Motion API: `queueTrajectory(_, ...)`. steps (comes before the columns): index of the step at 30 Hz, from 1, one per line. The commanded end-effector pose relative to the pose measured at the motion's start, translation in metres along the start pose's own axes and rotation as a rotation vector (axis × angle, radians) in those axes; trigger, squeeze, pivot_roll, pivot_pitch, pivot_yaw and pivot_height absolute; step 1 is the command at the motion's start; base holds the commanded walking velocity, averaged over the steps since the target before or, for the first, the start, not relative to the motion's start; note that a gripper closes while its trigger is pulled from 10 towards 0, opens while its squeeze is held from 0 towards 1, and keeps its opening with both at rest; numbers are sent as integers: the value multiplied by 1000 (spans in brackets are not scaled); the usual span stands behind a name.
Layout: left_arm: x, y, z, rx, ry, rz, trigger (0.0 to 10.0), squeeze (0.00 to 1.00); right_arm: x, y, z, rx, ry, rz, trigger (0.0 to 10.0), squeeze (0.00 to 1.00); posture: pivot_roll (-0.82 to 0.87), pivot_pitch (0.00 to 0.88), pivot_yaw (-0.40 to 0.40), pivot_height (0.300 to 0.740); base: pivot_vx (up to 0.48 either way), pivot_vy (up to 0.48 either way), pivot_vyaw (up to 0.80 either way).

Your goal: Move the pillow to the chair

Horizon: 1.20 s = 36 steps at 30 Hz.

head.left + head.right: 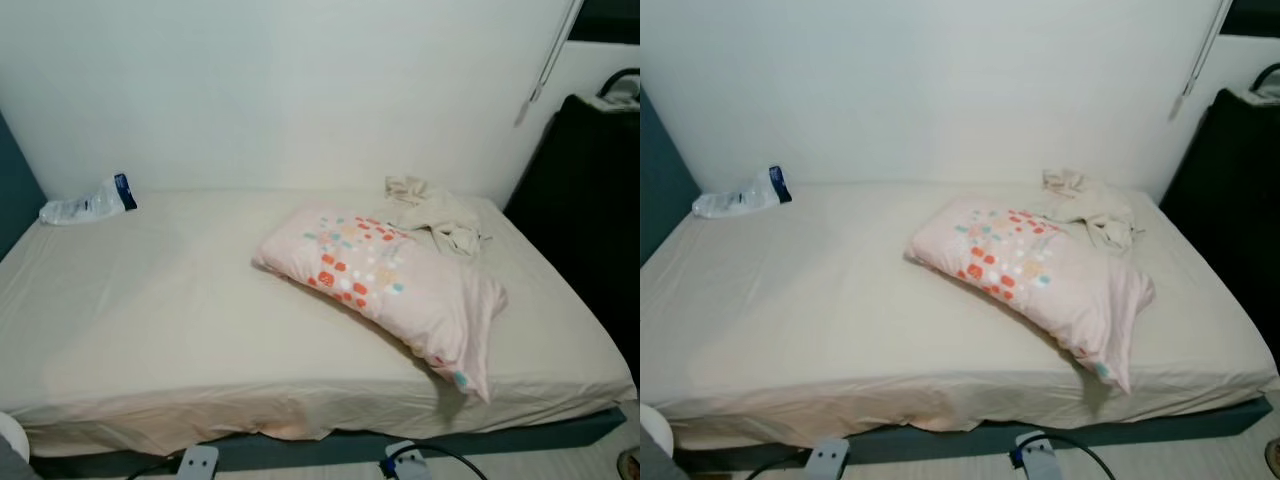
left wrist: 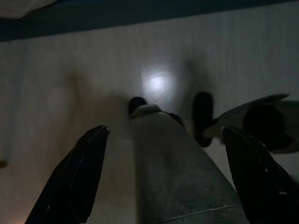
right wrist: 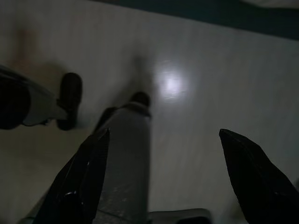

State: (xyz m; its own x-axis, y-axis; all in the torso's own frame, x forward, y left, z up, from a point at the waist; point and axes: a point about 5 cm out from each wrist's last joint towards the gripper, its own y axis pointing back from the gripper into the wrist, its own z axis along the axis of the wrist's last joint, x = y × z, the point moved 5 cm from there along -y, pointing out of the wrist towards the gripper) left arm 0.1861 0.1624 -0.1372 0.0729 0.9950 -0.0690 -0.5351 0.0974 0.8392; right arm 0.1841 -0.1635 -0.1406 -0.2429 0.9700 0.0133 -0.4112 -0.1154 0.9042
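Spread wide over pale floor: left gripper (image 2: pixel 163 177) and right gripper (image 3: pixel 163 177); beyond, patterned pillow (image 1: pixel 385 285) on cream-sheeted bed (image 1: pixel 150 310) against white wall (image 1: pixel 280 90).

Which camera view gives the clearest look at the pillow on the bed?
The left eye view: the pillow lies whole and unobstructed on the bed. The right eye view shows it equally well, slightly shifted. Both wrist views are dark and look down at the floor, not the pillow.

I see bare sheet across the left half of the bed (image 1: pixel 150 310), open up to the plastic packet (image 1: pixel 88 203) at upper left. Right of centre, the pillow (image 1: pixel 385 285) and crumpled cloth (image 1: pixel 437 215) touch; a dark cabinet (image 1: pixel 590 210) closes the right edge.
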Motion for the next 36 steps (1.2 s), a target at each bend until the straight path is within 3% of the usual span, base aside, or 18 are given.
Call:
queueTrajectory(1,4,1,-5,17,-5,6,10000,0,3,-1,1,-1,4,6,10000,0,103,0,-66,740,0,-319,0)
queueTrajectory(10,6,1,-3,3,49,27,10000,0,3,-1,1,-1,10,7,10000,0,109,0,-71,740,0,-103,0)
queueTrajectory(21,5,1,-1,2,31,19,10000,0,4,-1,3,-3,14,9,10000,0,106,0,-67,740,0,0,0)
queueTrajectory(36,4,1,0,-8,49,13,10000,0,3,-1,4,-9,10,6,10000,0,105,0,-68,740,293,0,0)
